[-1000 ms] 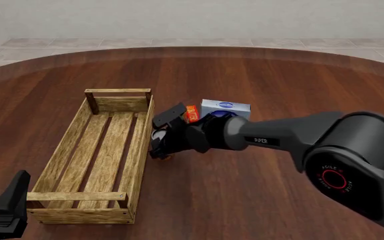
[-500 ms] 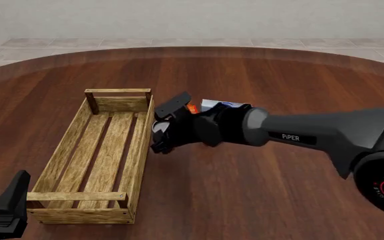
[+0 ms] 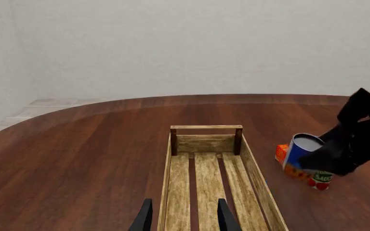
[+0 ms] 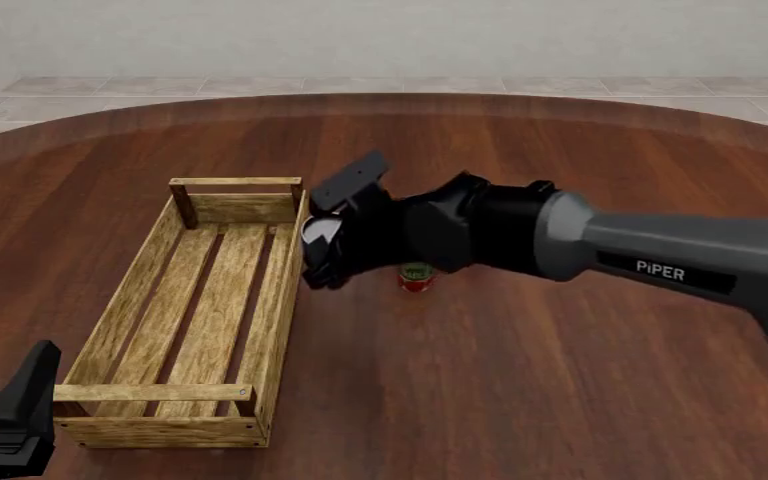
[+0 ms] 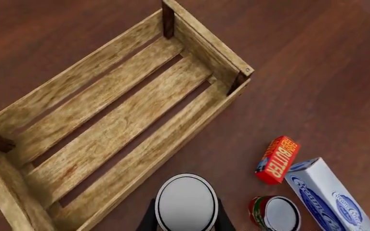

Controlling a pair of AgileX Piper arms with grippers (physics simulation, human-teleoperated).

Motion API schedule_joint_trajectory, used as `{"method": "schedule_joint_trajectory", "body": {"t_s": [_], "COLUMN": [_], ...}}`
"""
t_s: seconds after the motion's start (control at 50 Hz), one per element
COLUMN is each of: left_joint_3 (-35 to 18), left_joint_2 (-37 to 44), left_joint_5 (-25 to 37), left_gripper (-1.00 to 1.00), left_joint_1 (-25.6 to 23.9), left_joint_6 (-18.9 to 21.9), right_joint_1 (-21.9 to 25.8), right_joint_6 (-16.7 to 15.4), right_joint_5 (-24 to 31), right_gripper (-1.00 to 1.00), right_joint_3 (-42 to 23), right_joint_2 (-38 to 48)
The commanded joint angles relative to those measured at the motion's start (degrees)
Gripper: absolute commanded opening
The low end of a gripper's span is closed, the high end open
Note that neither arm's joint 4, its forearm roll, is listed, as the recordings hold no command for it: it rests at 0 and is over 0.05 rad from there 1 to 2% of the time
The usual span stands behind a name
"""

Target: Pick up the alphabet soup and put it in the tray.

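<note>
The alphabet soup [image 4: 315, 236] is a blue-labelled can with a grey top, held off the table just right of the tray's far end. My right gripper [image 4: 329, 238] is shut on it. From the left wrist, the alphabet soup [image 3: 298, 152] hangs tilted in the black right gripper [image 3: 339, 153]. The right wrist view looks down on the alphabet soup's grey lid [image 5: 186, 202] between the fingers, just outside the tray's long rail. The tray [image 4: 157, 392] is a light-wood slatted crate [image 5: 117, 122] with nothing in it. My left gripper [image 4: 17, 412] stays open near the tray's near end [image 3: 205, 204].
A red-and-green can [image 4: 415, 277] stands on the table below the right arm [image 5: 275, 212]. An orange butter box [image 5: 277, 160] and a white and blue carton [image 5: 329, 193] lie beside it. Dark wood table [image 4: 491, 400] surrounds everything.
The right gripper has risen with the alphabet soup and moved a little farther away. The red-and-green can, hidden before, now shows on the table. The left arm is still.
</note>
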Motion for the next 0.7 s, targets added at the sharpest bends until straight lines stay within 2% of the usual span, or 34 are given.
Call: {"method": "schedule_joint_trajectory", "body": {"t_s": [0.02, 0.7], "left_joint_3": [0.08, 0.08], "left_joint_2": [-0.16, -0.15], "left_joint_5": [0.06, 0.06], "left_gripper": [1.00, 1.00], "left_joint_1": [0.06, 0.06], "left_joint_6": [0.02, 0.01], "right_joint_1": [0.12, 2.92], "right_joint_6": [-0.06, -1.31], "right_joint_5": [2.29, 5.80], "right_gripper": [-1.00, -1.00], "right_joint_3": [-0.51, -1.95], "right_joint_2": [-3.88, -8.85]}}
